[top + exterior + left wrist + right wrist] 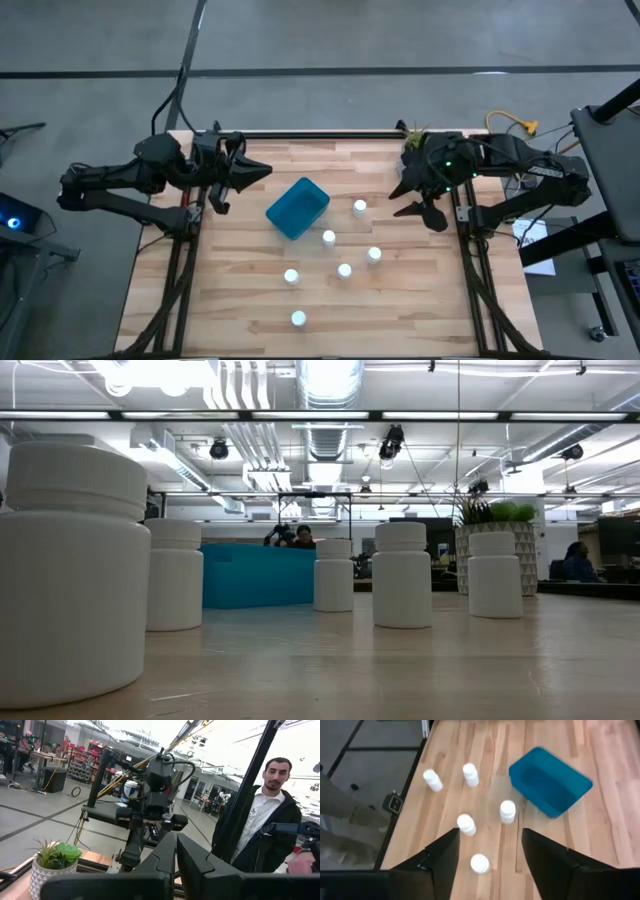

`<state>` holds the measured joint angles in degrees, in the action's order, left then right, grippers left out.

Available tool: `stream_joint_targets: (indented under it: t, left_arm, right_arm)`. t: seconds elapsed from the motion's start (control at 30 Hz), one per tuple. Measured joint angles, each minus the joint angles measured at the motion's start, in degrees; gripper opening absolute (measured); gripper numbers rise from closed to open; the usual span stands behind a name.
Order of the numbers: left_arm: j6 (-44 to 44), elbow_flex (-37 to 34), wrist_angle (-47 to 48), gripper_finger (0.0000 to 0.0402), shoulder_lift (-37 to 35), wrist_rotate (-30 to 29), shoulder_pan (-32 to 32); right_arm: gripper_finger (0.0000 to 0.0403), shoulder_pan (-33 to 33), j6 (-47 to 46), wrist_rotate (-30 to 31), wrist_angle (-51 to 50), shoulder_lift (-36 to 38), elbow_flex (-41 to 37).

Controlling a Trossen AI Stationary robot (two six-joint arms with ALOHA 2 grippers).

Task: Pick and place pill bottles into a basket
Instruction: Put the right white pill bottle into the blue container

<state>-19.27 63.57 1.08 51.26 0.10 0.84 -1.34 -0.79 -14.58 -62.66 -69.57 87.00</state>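
Six white pill bottles stand upright on the wooden table, among them one (360, 207) nearest my right gripper, one (328, 237) in the middle and one (298, 318) near the front edge. The teal basket (297, 208) sits empty to their left, turned at an angle. My right gripper (408, 200) is open and empty, hovering right of the bottles. Its wrist view shows its gripper (490, 851) above several bottles (507, 811) and the basket (550, 780). My left gripper (264, 172) is shut and empty, raised left of the basket. The low view shows bottles (402, 575) in front of the basket (255, 575).
A white pot with a green plant (412, 131) stands at the table's back right corner, and also shows in the low view (478, 550) and the left wrist view (52, 865). A person (260, 830) stands beyond the table's front edge.
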Motion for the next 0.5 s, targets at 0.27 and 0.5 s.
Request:
stream_joint_targets:
  t: [0.27,0.5]
  left_arm:
    - [0.07,-0.09,0.0,0.0,-0.24,-0.02,0.0]
    - [0.07,-0.11,-0.07,0.0,-0.06,-0.02,0.0]
  right_arm:
    - [0.0246,1.61,1.57,-0.67,-2.36,-4.25,-0.02]
    - [0.0251,4.43,2.92,-0.53,-4.48,-9.56,-0.02]
